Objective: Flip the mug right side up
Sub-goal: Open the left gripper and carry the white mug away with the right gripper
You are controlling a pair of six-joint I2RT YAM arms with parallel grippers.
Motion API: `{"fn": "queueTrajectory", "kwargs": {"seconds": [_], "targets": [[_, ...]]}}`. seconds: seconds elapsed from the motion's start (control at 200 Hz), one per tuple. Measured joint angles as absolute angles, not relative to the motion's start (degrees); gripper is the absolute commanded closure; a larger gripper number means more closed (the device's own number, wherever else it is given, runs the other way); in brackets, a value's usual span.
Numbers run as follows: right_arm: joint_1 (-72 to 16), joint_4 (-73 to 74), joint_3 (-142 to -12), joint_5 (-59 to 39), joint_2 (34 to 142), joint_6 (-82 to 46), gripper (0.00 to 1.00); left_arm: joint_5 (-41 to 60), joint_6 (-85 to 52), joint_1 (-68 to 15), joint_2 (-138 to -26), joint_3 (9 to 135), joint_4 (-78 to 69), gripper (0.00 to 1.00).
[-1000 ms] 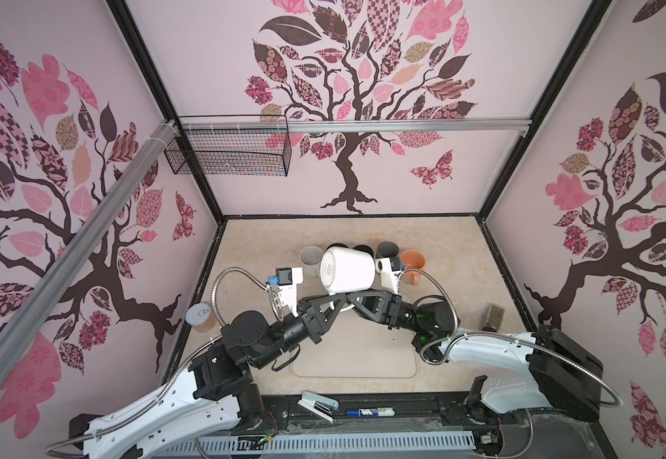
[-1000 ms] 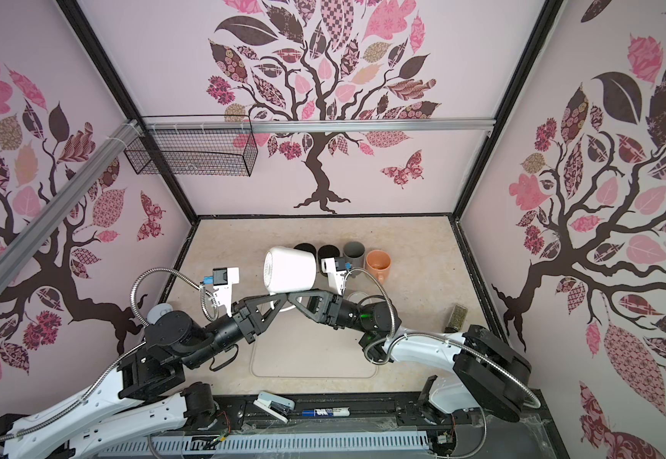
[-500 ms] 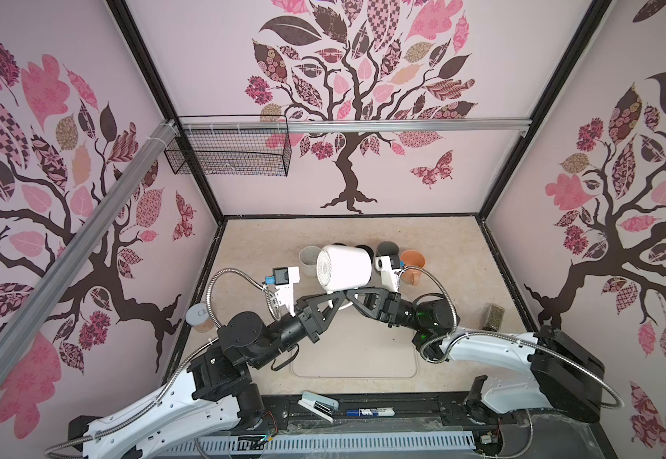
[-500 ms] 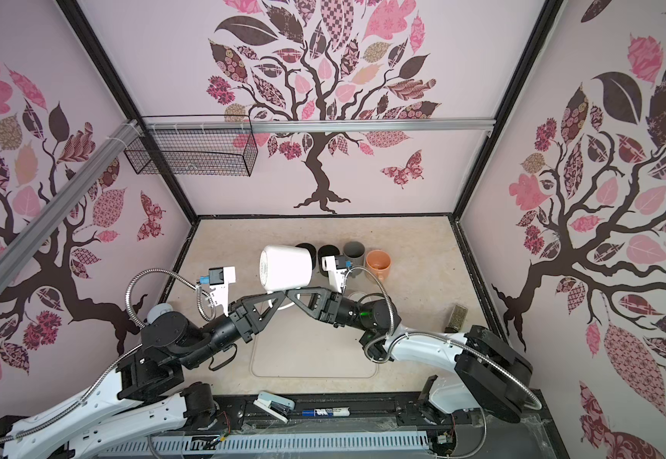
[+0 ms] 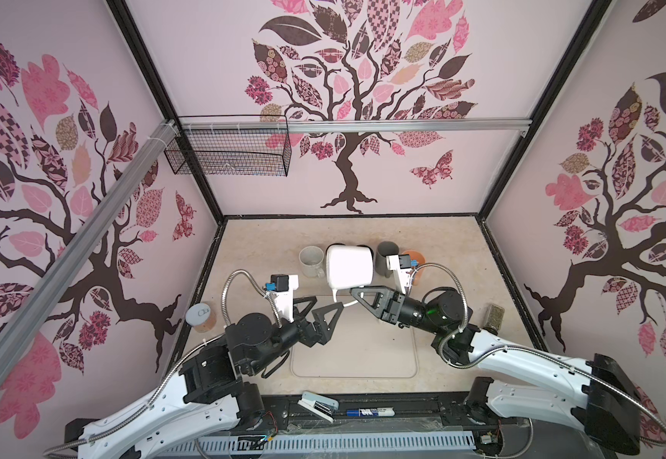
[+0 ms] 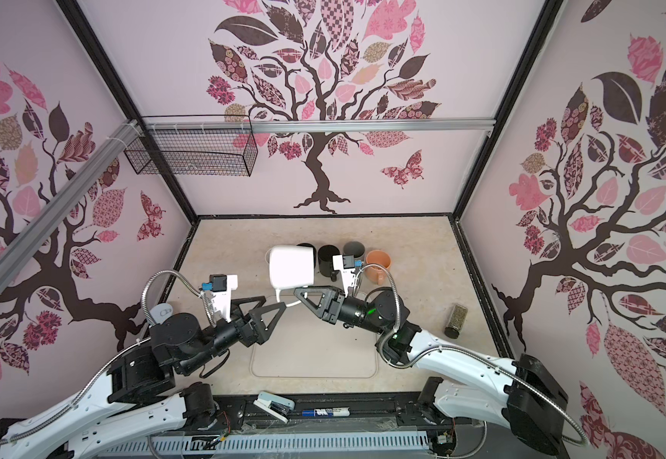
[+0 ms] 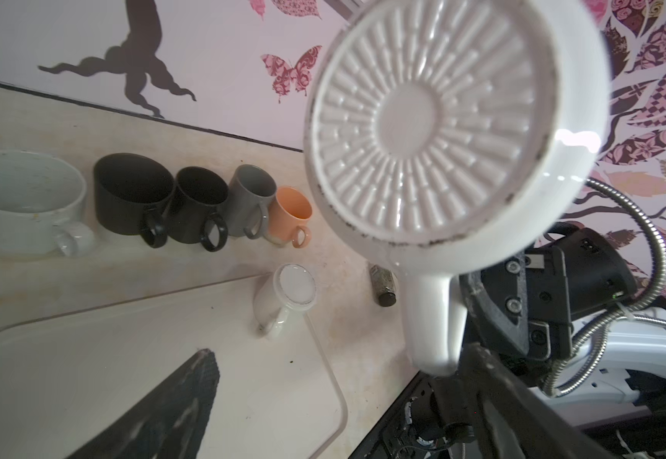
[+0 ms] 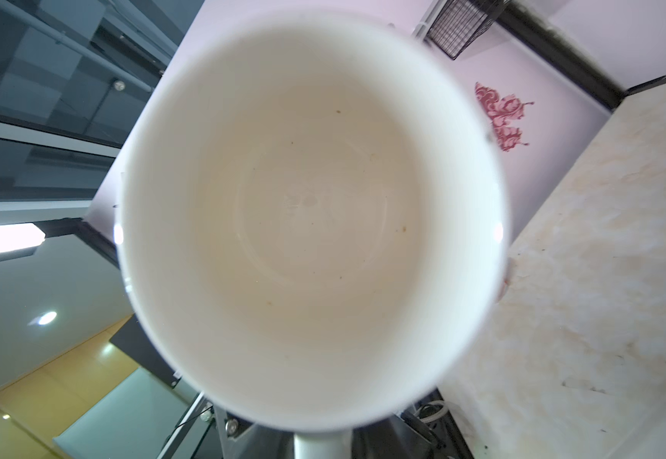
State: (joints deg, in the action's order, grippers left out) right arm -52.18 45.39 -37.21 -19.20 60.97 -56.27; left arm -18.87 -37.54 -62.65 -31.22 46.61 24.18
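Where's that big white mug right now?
In both top views the big white mug hangs in the air near the middle, gripped by its handle in the right claw, just before the row of mugs at the back.

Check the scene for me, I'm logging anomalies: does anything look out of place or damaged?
Yes. The large white mug, held sideways in the air by its handle in the right gripper, has dark chipped-looking marks round its base rim. A small white mug stands upside down at the corner of the mat.
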Motion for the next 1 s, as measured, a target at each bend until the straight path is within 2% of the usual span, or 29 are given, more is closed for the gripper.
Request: {"fn": "queueTrajectory", "kwargs": {"seconds": [0.2,0.385,0.545,0.75,0.895,1.0], "targets": [[-51.2,20.1,-45.9,-9.1,56.8,-44.4,1.0,-26.9,-36.1,-62.7,-25.6,47.6,31.4,0.03],[-50.3,-0.9,-54.6,3.6,57.1,-35.3,1.0,-30.1,-34.6,-62.7,-29.6,48.8,37.8,0.03],[-46.4,-12.7,-58.8,10.6,58.3,-29.8,1.0,-28.9,-34.3,-62.7,-35.0,48.8,39.1,0.03],[-33.6,-21.0,-61.3,11.1,61.0,-24.8,1.0,-25.3,-32.5,-62.7,-40.9,48.6,39.0,0.03],[-20.7,-23.7,-61.3,6.9,63.2,-24.4,1.0,-24.1,-31.3,-62.7,-40.1,48.6,38.4,0.03],[-16.8,-25.1,-61.7,8.5,65.0,-23.6,1.0,-23.7,-30.9,-62.7,-39.2,48.2,37.8,0.03]]}}
